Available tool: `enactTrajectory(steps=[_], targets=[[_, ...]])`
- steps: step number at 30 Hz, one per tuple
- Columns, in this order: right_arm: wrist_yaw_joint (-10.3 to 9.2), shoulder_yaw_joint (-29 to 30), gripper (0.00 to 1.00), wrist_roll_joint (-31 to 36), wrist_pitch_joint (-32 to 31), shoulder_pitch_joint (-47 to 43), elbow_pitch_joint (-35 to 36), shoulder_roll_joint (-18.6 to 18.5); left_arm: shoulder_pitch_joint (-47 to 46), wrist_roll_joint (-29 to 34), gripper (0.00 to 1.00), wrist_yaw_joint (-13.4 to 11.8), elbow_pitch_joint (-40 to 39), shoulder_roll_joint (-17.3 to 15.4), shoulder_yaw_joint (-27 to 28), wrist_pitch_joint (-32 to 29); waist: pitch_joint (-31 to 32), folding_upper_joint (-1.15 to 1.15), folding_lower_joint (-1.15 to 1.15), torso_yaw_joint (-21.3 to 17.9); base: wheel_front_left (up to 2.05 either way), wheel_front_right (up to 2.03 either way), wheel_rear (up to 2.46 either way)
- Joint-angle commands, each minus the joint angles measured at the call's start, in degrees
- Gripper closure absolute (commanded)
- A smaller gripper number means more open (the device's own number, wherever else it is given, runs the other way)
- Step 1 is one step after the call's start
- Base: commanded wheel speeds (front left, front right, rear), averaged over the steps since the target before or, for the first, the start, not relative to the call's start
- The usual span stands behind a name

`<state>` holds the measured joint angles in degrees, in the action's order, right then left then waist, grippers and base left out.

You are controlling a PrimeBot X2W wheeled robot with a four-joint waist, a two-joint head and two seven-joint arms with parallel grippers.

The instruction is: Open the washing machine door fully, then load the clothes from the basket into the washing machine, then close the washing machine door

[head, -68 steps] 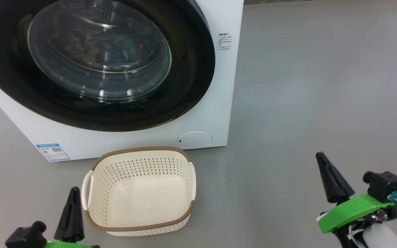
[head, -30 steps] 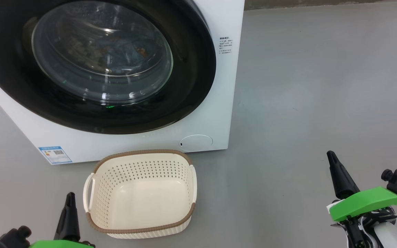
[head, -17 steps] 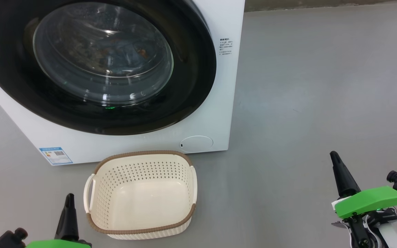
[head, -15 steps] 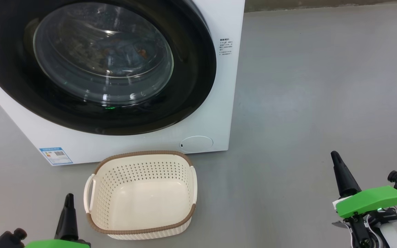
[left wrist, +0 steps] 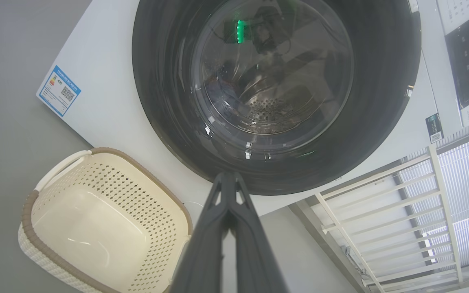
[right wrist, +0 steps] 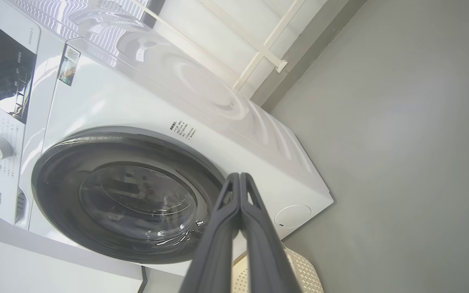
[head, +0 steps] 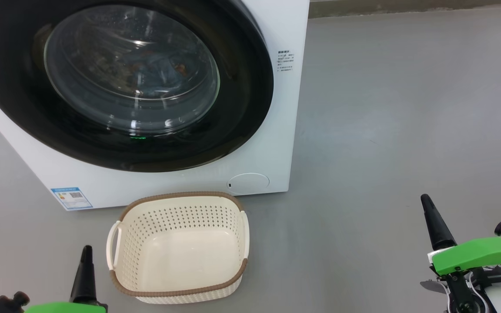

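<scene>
The big white box-shaped front-loading washing machine (head: 283, 113) stands on the grey floor (head: 385, 130), its front face turned toward the robot. The large round door with the wide glossy black rim (head: 244, 91) lies shut, flat against that front face, with its clear glass centre facing outward. Behind the glass, inside the drum, the light-blue fabric clothes with orange-brown print (head: 155, 65) are dimly visible. A blue label sticker (head: 71, 198) sits at the lower left corner of the front panel.

The small cream-white perforated plastic basket with the brown woven-look rim (head: 181, 290) stands upright on the floor just in front of the machine, near its lower edge, open top upward. Its long axis runs left to right, roughly parallel to the machine front, with one handle at each end. Its smooth inner floor is fully exposed.

The left gripper (head: 86, 252) is at the lower left, just beside the basket's left handle, fingers pressed together, grasping nothing. The right gripper (head: 426, 202) is at the lower right, well apart from the basket, likewise clenched on nothing. Both point up toward the machine.
</scene>
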<state>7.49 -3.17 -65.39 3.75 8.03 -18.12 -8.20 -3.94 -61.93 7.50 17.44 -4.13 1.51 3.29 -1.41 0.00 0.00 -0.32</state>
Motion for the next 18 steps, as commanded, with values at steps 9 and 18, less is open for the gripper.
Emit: enactTrajectory(steps=[9, 18], targets=[[0.0, 1.53, 1.0, -5.76, -1.77, 0.27, 2.06, 0.48, -2.14, -5.91, 1.0, -0.12, -2.1, -0.17, 1.97, -2.0, 0.25, 0.0, 0.0, 0.06, 0.0, 0.0, 0.0], [0.0, 2.9, 1.0, -10.01, -3.24, -0.07, 2.39, 1.25, -2.25, -10.6, 1.0, -0.12, -2.3, 0.1, 2.58, -3.52, 0.48, 0.0, 0.0, 0.11, 0.0, 0.0, 0.0]])
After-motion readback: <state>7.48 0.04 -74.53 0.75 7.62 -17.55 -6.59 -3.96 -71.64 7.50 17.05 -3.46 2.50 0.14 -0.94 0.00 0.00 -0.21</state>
